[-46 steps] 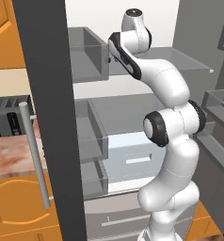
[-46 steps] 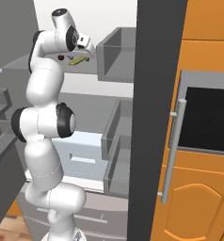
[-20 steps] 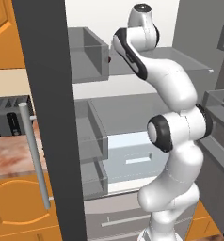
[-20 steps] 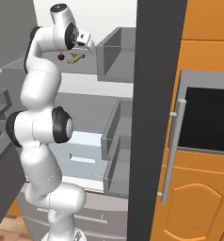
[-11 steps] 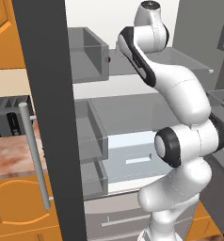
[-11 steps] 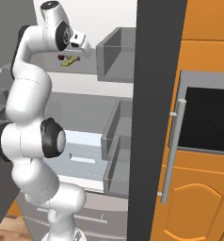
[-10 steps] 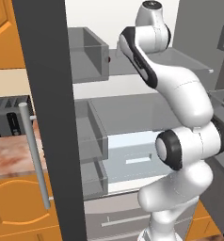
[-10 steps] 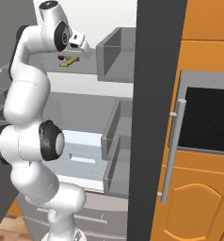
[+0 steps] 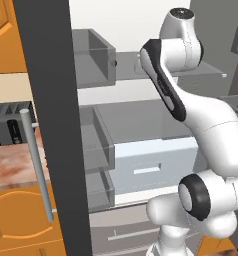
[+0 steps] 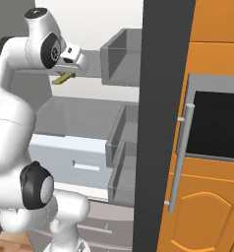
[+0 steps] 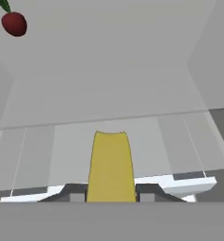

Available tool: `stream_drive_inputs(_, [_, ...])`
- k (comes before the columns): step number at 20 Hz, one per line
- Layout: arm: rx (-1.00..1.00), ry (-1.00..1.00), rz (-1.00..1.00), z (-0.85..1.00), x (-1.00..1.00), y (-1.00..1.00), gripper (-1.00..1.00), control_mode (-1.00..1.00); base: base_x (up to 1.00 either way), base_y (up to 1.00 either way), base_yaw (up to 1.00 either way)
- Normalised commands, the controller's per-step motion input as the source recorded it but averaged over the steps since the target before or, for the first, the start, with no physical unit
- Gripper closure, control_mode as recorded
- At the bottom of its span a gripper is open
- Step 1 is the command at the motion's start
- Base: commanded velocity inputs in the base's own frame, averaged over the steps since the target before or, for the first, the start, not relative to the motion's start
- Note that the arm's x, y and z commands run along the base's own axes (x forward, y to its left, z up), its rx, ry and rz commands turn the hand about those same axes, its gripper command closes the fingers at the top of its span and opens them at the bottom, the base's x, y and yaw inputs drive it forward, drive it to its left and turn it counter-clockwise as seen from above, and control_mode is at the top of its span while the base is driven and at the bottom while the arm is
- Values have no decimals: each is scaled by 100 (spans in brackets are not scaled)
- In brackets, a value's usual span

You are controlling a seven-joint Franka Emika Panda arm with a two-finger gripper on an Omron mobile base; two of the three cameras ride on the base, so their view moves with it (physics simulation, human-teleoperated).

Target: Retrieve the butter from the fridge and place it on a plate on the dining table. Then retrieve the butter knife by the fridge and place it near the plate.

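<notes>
Gripper (image 11: 111, 195) closed on the small pale yellow butter block (image 11: 111, 167), held in front of the grey steel fridge's upper shelf (image 11: 109, 80). Butter likely handles as light, soft and slippery; a gentle hold across its long flat sides suits it best.

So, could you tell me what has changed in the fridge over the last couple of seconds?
The arm has drawn the gripper straight back from the upper shelf, carrying the butter with it, still clamped between the fingers. Its elbow has dropped lower. The fridge doors remain open, the cherry stays on the shelf, and the drawers are as they were.
</notes>
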Motion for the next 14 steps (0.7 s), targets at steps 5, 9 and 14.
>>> stream_drive_inputs(5, [0,0,0,-24,-100,-6,100,-100,0,0,0])
stream_drive_inputs(9, [1,0,4,-26,-96,-7,100,-100,0,0,0])
stream_drive_inputs(14, [0,5,1,-52,-52,0,100,-100,0,0,0])
